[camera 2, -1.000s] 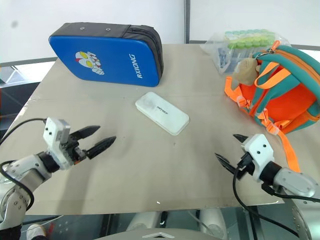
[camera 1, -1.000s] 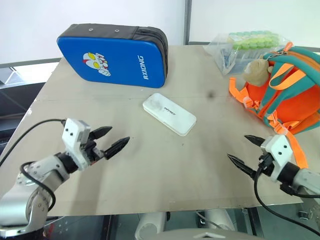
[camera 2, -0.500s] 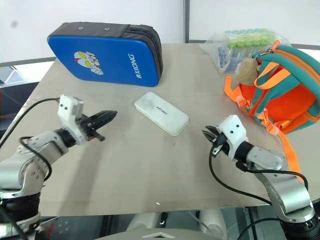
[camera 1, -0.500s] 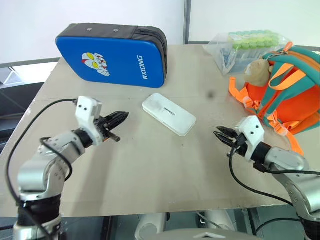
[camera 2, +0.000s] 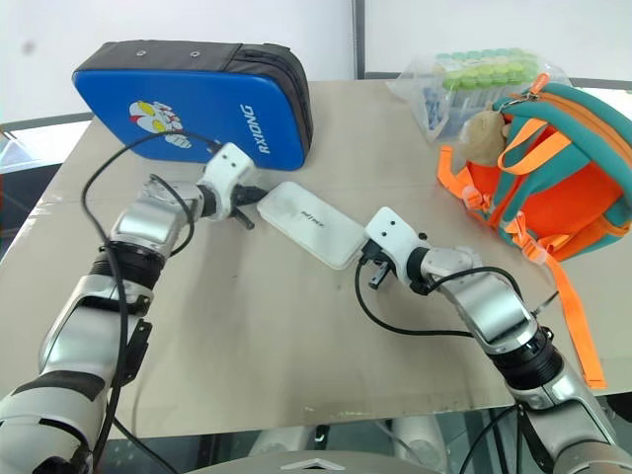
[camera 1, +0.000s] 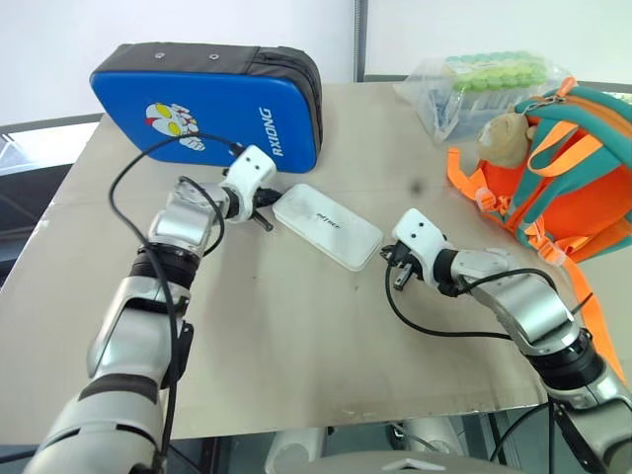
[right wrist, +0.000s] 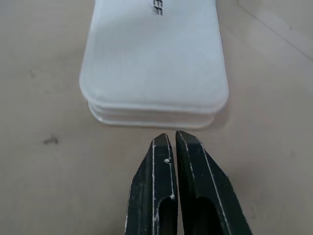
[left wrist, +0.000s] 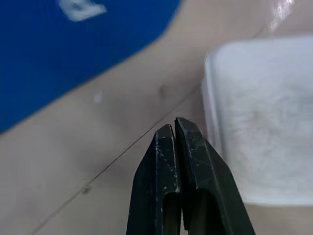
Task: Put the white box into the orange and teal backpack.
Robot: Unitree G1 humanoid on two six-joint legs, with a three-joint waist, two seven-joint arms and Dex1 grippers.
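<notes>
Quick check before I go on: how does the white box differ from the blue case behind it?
The white box is small, slim and plain apart from dark lettering; the blue case is far bigger, padded, with a cartoon figure and white lettering. The white box lies flat mid-table with an end effector at each end, left and right; the blue case sits at the far edge, untouched. Both are rounded rectangles on the table.

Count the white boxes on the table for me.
1. The white box lies flat mid-table between the two shut grippers, below the blue case. Another could be hidden inside the backpack.
</notes>
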